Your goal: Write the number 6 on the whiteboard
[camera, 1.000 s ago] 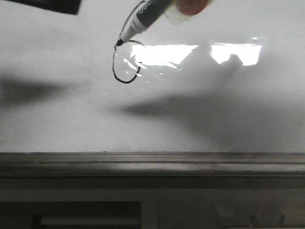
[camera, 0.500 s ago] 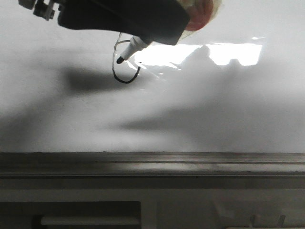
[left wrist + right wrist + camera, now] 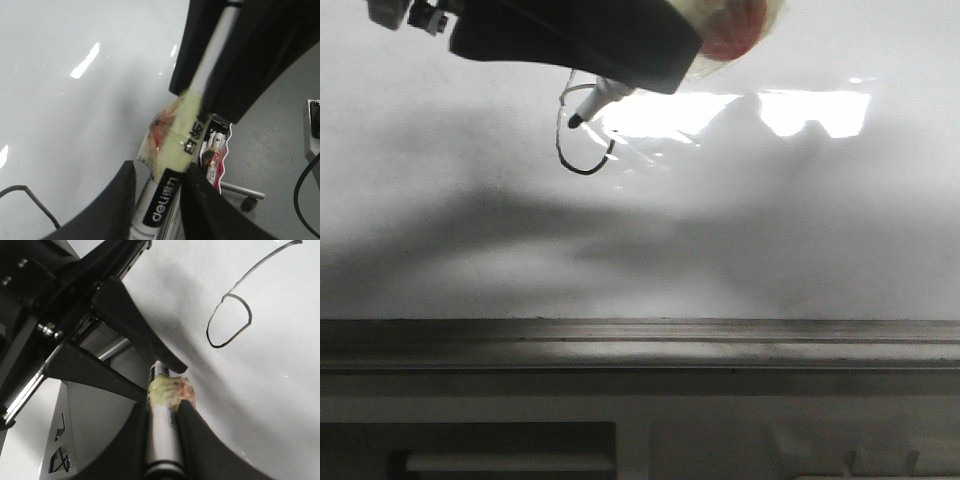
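The whiteboard (image 3: 770, 230) fills the front view, with a bright light reflection. The number 6 (image 3: 582, 150) is a thin black loop with a stroke running up behind the gripper. It also shows in the right wrist view (image 3: 229, 322). The marker (image 3: 592, 105) points its black tip just inside the loop's top. My left gripper (image 3: 610, 50) is shut on the marker's labelled barrel (image 3: 162, 200). My right gripper (image 3: 164, 407) is shut on the marker's rear, behind the taped band (image 3: 167, 390). In the front view the right gripper is out of view.
A grey-brown ledge (image 3: 640, 340) runs along the board's near edge, with a dark cabinet front (image 3: 720, 440) below it. In the left wrist view a pack of markers (image 3: 216, 155) and a caster wheel (image 3: 248, 204) lie beyond the board's edge.
The left gripper has come in from the upper left and covers the marker's barrel. The marker tip has dropped from the loop's top to just inside it. The shadows have spread.
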`<state>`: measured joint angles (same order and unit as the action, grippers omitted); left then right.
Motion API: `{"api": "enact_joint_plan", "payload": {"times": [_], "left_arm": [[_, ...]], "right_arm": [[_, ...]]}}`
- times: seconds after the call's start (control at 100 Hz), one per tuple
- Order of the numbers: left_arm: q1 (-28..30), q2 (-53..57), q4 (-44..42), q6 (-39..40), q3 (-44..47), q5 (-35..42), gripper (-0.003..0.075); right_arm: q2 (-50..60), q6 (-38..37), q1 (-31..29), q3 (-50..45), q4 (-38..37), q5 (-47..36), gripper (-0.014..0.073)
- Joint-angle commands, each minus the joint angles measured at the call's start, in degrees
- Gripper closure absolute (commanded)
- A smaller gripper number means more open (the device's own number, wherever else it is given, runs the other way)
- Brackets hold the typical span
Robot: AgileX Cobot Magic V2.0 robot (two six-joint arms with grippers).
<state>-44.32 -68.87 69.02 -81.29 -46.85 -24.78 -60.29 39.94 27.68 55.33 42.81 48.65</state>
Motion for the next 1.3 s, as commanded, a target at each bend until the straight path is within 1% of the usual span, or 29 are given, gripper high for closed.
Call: {"api": "enact_joint_plan", "payload": {"times": [0.0,0.05,0.09,0.18,0.22,0.23,0.24,0.31,0.35,0.49,0.56,0.64,0.71,0.78,0.86,1.08,1.29], "left_arm": [[-0.3,0.9,1.9,0.3,-1.9,1.5,0.0673],[-0.3,0.9,1.9,0.3,-1.9,1.5,0.0738],[-0.3,0.9,1.9,0.3,-1.9,1.5,0.0741],[-0.3,0.9,1.9,0.3,-1.9,1.8,0.0741],[-0.3,0.9,1.9,0.3,-1.9,2.4,0.0741],[-0.3,0.9,1.9,0.3,-1.9,2.4,0.0741],[-0.3,0.9,1.9,0.3,-1.9,2.6,0.0741],[-0.2,1.0,1.9,0.6,-1.8,3.6,0.0741],[-0.1,1.3,1.9,1.4,-1.6,4.7,0.0741],[1.6,4.8,2.1,5.4,1.8,10.3,0.0741],[1.9,8.1,3.7,8.2,5.0,15.1,0.0741],[1.9,12.7,10.2,9.0,9.4,23.1,0.0741],[1.9,16.1,16.8,9.0,12.3,28.2,0.0741],[1.9,18.4,22.7,9.0,14.3,30.9,0.0741],[1.9,18.9,26.6,9.0,15.1,34.6,0.0741],[1.9,14.2,26.7,9.0,12.9,37.0,0.0741],[1.9,11.1,26.7,9.0,11.4,37.7,0.074]], "right_arm": [[0.6,0.8,-0.3,2.0,2.0,-1.6,0.0636],[0.6,0.8,-0.3,2.0,2.0,-1.6,0.0622],[0.6,0.8,-0.3,2.0,2.0,-1.6,0.0592],[0.6,0.8,-0.3,2.0,2.0,-1.6,0.0437],[0.6,0.8,-0.3,2.0,2.0,-2.3,0.033],[0.6,0.8,-0.3,2.0,2.0,-2.3,0.033],[0.6,0.8,-0.3,2.0,2.0,-2.6,0.0288],[0.8,0.8,-0.5,2.0,2.0,-3.8,0.0186],[1.0,0.8,-0.8,2.0,2.0,-3.9,0.016],[3.4,0.7,-4.5,2.0,0.4,-4.1,0.0156],[5.2,0.7,-7.1,1.6,-0.2,-4.2,0.0156],[7.6,0.7,-10.2,0.6,-0.2,-5.1,0.0156],[9.1,0.7,-11.6,-0.6,-0.2,-6.3,0.0156],[10.3,0.7,-11.9,-2.2,-0.1,-8.2,0.0156],[10.8,0.7,-11.9,-3.4,1.2,-9.2,0.0156],[10.5,0.7,-11.9,-3.9,2.1,-9.6,0.0156],[10.5,0.7,-11.9,-4.0,2.1,-9.7,0.0156]]}}
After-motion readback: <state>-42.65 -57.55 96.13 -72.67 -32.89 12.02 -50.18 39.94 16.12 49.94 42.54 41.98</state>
